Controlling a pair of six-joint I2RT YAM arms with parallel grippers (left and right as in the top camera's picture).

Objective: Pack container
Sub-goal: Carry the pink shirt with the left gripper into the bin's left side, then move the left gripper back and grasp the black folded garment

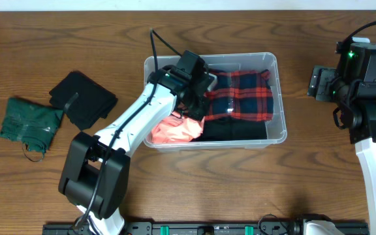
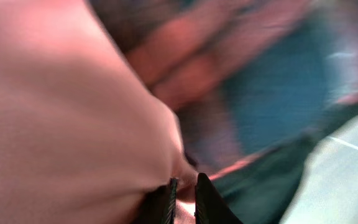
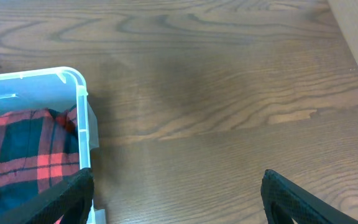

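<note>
Container [image 1: 280, 98]: mid-table, holding plaid cloth [image 1: 243, 94] and coral cloth [image 1: 172, 129].
Beside it: black cloth [image 1: 83, 98] and green cloth [image 1: 28, 121] lie to the left.
Left gripper [image 2: 184, 198]: inside the container, nearly closed, pinching coral cloth; view blurred.
Right gripper [image 3: 178, 202]: spread wide, empty, right of the container.

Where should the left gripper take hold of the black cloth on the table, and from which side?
Likely from straight above, pinching the black cloth at the crease near its left edge. It lies flat and folded on the table, so a sideways approach has nothing to close on.
</note>
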